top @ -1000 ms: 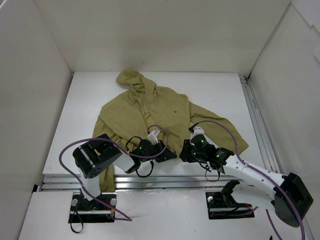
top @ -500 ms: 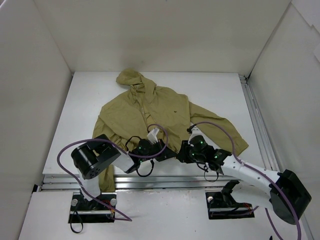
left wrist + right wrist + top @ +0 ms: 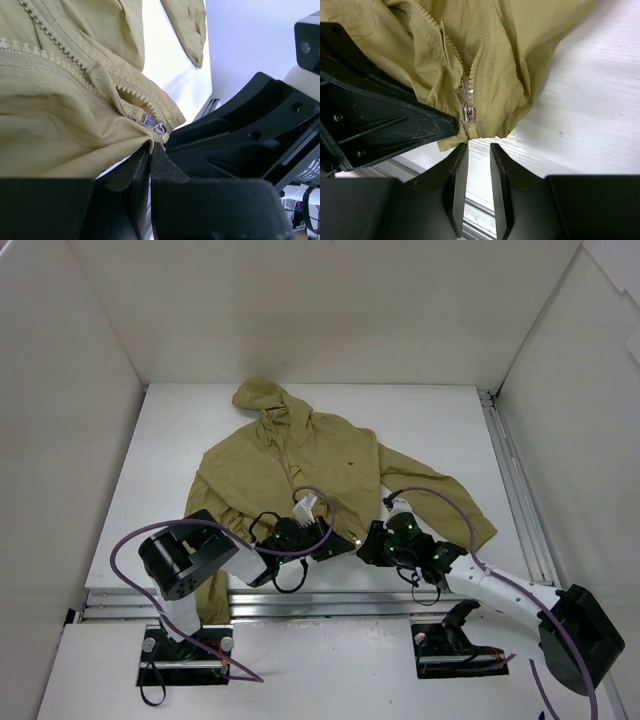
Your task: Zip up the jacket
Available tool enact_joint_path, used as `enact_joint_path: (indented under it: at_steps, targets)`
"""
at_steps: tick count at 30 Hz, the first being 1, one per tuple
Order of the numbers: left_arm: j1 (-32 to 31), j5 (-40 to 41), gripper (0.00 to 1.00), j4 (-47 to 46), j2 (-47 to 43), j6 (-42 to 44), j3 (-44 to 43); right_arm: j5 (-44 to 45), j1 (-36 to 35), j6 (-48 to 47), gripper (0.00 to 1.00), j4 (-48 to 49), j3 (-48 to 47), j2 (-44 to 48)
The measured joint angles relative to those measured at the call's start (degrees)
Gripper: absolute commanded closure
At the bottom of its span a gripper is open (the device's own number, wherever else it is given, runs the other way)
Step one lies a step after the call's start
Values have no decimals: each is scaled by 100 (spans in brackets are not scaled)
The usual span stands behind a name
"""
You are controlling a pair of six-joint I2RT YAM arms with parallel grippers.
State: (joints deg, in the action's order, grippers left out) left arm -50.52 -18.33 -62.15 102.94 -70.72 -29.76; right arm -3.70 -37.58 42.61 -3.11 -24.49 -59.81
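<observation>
The olive-khaki hooded jacket (image 3: 300, 455) lies flat on the white table, hood far, hem near. Its front zipper is open above the bottom. The silver zipper slider (image 3: 467, 112) sits at the hem's bottom end and also shows in the left wrist view (image 3: 150, 121). My left gripper (image 3: 343, 549) is shut on the hem fabric just left of the slider (image 3: 149, 148). My right gripper (image 3: 368, 546) is open by a narrow gap and empty. Its tips (image 3: 479, 148) are just below the zipper's bottom end, next to the left gripper.
A metal rail (image 3: 300, 602) runs along the table's near edge and another (image 3: 512, 475) along the right side. White walls enclose the table on three sides. Purple cables loop over both arms. The jacket's right sleeve (image 3: 455, 505) lies beside the right arm.
The right arm has shifted slightly near the hem, staying close to the left gripper. The left gripper and the jacket have hardly moved.
</observation>
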Motion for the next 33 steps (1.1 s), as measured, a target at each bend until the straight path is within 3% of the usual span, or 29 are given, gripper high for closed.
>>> enact_joint_path:
  at_steps: [8, 33]
  targets:
    - [0, 22, 100, -101, 0, 2, 35, -254, 317, 267, 74, 153, 184, 308]
    - [0, 48, 100, -275, 0, 2, 39, -688, 435, 1158, 78, 494, 520, 501]
